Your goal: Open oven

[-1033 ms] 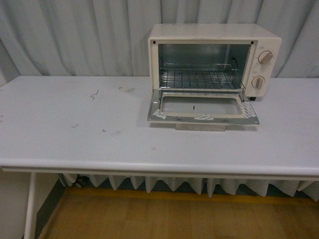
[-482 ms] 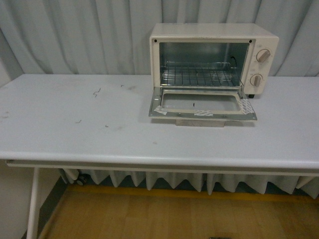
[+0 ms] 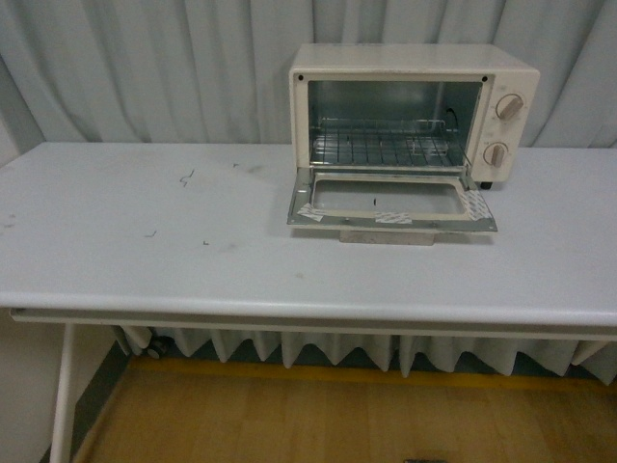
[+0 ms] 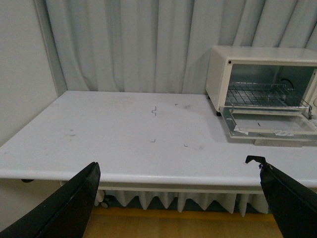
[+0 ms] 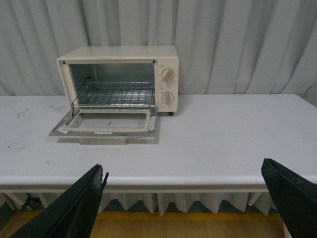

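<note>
The cream-white oven (image 3: 415, 72) stands at the back right of the table, its glass door (image 3: 390, 204) dropped flat onto the tabletop and the wire rack (image 3: 386, 149) showing inside. Two round knobs (image 3: 502, 130) sit on its right side. The oven also appears in the left wrist view (image 4: 262, 74) and the right wrist view (image 5: 119, 74). Neither arm shows in the front view. My left gripper (image 4: 178, 193) is open and empty, held back off the table's front edge. The right gripper (image 5: 185, 193) is likewise open, empty and well short of the oven.
The white table (image 3: 174, 260) has a few small dark marks (image 3: 185, 179) on its left half. Grey curtains (image 3: 145, 68) hang behind it. Pleated cloth (image 3: 337, 352) hangs under the front edge above a wooden floor (image 3: 318, 415).
The front view has shifted slightly, so the oven sits a little higher in the picture. The oven door lies flat open throughout.
</note>
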Available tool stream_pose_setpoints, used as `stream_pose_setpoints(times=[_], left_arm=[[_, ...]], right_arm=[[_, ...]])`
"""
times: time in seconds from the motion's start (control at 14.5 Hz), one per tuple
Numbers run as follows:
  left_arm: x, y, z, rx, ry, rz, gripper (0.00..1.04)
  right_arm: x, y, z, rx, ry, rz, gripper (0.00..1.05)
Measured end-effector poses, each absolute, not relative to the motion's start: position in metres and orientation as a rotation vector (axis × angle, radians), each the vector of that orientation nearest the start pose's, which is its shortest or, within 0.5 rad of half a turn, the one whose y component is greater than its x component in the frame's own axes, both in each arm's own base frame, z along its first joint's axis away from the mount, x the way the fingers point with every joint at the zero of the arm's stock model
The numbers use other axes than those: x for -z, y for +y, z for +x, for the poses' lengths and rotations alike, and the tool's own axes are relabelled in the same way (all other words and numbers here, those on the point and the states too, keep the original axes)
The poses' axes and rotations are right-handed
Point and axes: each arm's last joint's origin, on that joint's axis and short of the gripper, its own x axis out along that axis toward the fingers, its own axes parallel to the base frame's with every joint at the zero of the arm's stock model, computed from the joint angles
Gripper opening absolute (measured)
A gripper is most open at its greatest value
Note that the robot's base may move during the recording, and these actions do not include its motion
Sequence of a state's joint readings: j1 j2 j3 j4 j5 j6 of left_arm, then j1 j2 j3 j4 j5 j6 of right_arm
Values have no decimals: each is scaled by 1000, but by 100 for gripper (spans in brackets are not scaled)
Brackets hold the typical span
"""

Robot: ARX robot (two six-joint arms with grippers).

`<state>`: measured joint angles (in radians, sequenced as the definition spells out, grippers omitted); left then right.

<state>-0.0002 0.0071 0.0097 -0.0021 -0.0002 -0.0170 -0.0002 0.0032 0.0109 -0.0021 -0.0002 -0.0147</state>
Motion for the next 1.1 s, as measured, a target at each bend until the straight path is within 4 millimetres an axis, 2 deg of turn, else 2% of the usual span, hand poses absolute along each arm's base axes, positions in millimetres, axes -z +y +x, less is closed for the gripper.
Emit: stream_pose_setpoints(times=[1.1], left_arm=[[-166, 0, 98, 0, 1, -17, 98]], right_arm=[[-167, 0, 97, -1, -4, -15, 98]])
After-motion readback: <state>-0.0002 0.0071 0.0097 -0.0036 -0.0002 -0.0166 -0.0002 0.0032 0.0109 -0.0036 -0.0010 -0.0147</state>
